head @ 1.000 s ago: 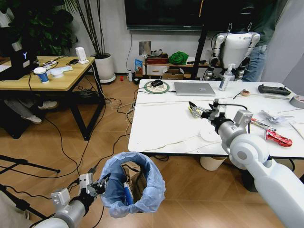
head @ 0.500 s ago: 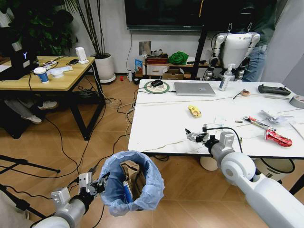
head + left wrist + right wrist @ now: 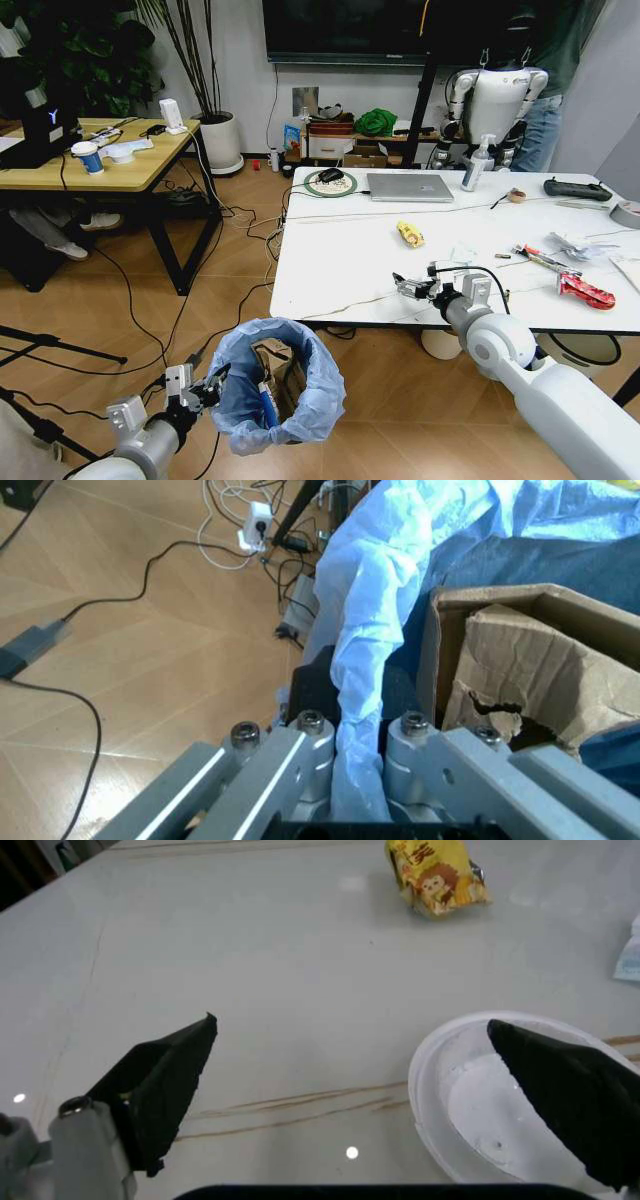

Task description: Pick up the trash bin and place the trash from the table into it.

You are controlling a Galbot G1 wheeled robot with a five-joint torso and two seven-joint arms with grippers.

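Left gripper (image 3: 205, 388) low at near left, fingers (image 3: 300, 742) clamped on the rim of the trash bin (image 3: 283, 385), held above the floor in front of the table (image 3: 330, 260); torn brown carton (image 3: 520, 660) inside. Right gripper (image 3: 412, 288) low over the near table edge, jaws spread wide, holding nothing, one fingertip (image 3: 560, 1095) over a white round lid (image 3: 470, 1102). Yellow wrapper (image 3: 408, 234) farther on the tabletop; red wrapper (image 3: 585, 291) near the right edge.

A white letter "Y" shows on the black device (image 3: 45, 125) standing on the far left wooden worktop (image 3: 140, 170). The yellow wrapper (image 3: 437, 876) on the white worktop (image 3: 250, 990) carries red characters and a cartoon face, too blurred to read.
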